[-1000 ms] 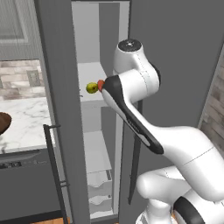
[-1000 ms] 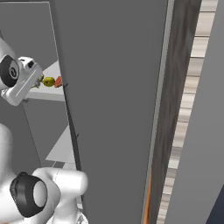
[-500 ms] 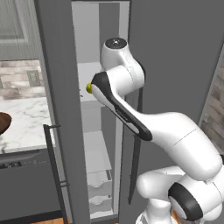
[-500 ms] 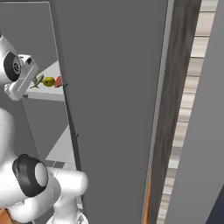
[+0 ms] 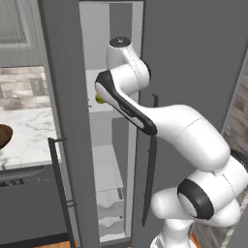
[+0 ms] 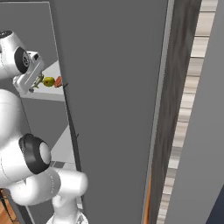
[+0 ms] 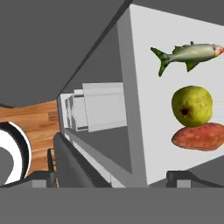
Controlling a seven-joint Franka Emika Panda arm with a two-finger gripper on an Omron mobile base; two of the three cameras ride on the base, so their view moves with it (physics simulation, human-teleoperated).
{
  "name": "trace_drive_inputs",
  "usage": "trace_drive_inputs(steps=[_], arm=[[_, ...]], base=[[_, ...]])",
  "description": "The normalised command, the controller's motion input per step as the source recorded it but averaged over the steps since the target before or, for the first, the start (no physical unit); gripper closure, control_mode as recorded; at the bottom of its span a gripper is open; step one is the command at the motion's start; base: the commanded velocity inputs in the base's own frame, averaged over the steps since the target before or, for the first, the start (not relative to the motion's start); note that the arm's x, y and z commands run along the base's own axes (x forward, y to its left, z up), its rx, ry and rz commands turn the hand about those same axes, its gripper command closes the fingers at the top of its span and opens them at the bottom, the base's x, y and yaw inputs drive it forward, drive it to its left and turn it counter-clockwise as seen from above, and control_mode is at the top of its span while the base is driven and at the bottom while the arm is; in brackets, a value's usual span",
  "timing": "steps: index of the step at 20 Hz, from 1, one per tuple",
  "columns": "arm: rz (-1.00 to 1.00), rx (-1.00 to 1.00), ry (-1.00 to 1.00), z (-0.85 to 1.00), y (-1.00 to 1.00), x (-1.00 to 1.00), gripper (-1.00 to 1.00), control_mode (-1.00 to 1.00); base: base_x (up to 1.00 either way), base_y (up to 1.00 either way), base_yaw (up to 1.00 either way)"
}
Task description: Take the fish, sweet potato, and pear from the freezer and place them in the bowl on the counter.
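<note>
In the hand view the fish (image 7: 188, 53), the pear (image 7: 191, 106) and the sweet potato (image 7: 199, 136) lie in a row on a white shelf (image 7: 148, 78) of the freezer (image 5: 65, 72). The pear touches the sweet potato; the fish lies apart. My gripper (image 7: 113, 179) is open and empty, short of the shelf's edge. From the right base view the hand (image 6: 27, 75) hovers just left of the pear (image 6: 49, 81) and sweet potato (image 6: 58, 82). A sliver of the pear (image 5: 99, 100) peeks out beside my arm. The bowl (image 5: 3, 136) sits on the counter (image 5: 26, 138) at far left.
The open freezer door (image 5: 63, 145) with its bar handle (image 5: 60, 189) stands between the shelf and the counter. A second dark door (image 6: 113, 109) with a handle (image 5: 150, 169) flanks the opening on the right. White drawers (image 5: 110, 213) sit low inside.
My arm has swung left and in toward the shelf; the hand now covers the sweet potato in the left base view. The three foods have not moved.
</note>
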Motion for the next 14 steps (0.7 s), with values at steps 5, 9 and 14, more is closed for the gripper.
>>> trace_drive_inputs(steps=[5, 9, 14], arm=[[0.00, 0.00, 0.04, -0.09, 0.09, 0.57, -1.00, -1.00], [0.00, 0.00, 0.00, -0.06, 0.09, 0.38, -1.00, -1.00], [0.00, 0.00, 0.00, -0.04, 0.15, 0.35, -1.00, -1.00]], base=[[0.00, 0.00, 0.00], [0.00, 0.00, 0.00], [0.00, 0.00, 0.00]])
